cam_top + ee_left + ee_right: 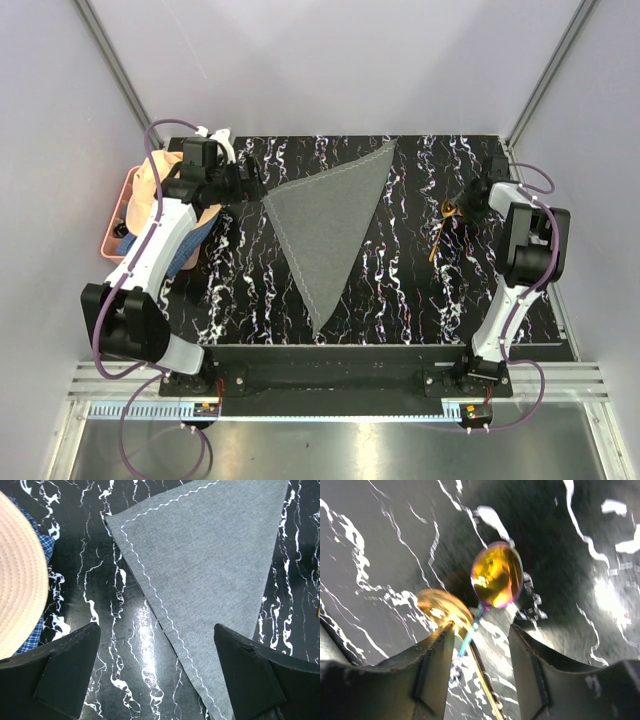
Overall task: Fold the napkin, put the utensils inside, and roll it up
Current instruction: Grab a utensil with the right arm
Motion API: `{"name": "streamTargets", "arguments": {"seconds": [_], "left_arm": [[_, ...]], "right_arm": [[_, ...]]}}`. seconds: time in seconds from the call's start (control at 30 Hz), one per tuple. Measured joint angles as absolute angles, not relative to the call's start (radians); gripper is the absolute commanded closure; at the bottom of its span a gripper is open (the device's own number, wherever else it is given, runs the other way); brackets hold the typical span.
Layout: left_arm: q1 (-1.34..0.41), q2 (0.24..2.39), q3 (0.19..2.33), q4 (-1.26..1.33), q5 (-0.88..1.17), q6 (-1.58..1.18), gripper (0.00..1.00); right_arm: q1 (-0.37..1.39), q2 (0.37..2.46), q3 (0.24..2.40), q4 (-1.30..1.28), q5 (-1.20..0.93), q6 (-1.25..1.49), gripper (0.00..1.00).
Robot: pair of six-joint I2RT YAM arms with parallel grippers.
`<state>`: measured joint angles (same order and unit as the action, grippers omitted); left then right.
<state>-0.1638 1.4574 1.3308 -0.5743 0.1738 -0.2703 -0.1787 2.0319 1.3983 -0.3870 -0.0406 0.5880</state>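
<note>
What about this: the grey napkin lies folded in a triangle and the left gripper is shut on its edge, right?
No. The napkin is folded in a triangle, but the left gripper stands open over its edge, as the left wrist view shows.

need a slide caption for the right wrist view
Open right tool straddling the handles of a gold spoon and an iridescent spoon on the marbled table

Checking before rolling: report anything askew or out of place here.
The utensils lie crossed, handles overlapping, right of the napkin, which lies flat. Hat and blue cloth spill from the pink tray.
</note>
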Motion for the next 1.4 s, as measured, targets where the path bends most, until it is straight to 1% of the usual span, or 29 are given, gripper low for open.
{"name": "streamTargets", "arguments": {"seconds": [0.27,0.37,0.43,0.53,0.7,0.83,0.87,0.93,0.97,1.1,1.4], "left_arm": [[-0.164,1.457,1.331,-0.574,0.215,-0.285,0.01],[-0.164,1.455,1.331,-0.574,0.222,-0.287,0.01],[-0.164,1.454,1.331,-0.574,0.224,-0.287,0.01],[-0.164,1.454,1.331,-0.574,0.225,-0.288,0.01],[-0.164,1.454,1.331,-0.574,0.225,-0.288,0.01],[-0.164,1.454,1.331,-0.574,0.225,-0.288,0.01],[-0.164,1.453,1.331,-0.574,0.225,-0.288,0.01],[-0.164,1.451,1.330,-0.574,0.224,-0.288,0.01],[-0.164,1.449,1.330,-0.574,0.224,-0.288,0.01],[-0.164,1.440,1.324,-0.574,0.225,-0.288,0.01],[-0.164,1.439,1.319,-0.574,0.226,-0.289,0.01]], "right_arm": [[-0.178,1.998,1.344,-0.390,-0.073,0.612,0.49],[-0.177,1.998,1.344,-0.390,-0.073,0.621,0.52],[-0.176,1.999,1.345,-0.391,-0.074,0.626,0.56],[-0.176,2.006,1.351,-0.392,-0.074,0.631,0.57],[-0.176,2.037,1.388,-0.394,-0.093,0.634,0.62],[-0.174,2.052,1.405,-0.393,-0.099,0.635,0.69],[-0.174,2.053,1.405,-0.393,-0.099,0.634,0.76],[-0.174,2.056,1.408,-0.394,-0.097,0.629,0.84],[-0.174,2.058,1.408,-0.394,-0.098,0.628,0.90],[-0.174,2.059,1.407,-0.396,-0.098,0.625,0.99],[-0.171,2.028,1.381,-0.420,-0.104,0.608,1.00]]}}
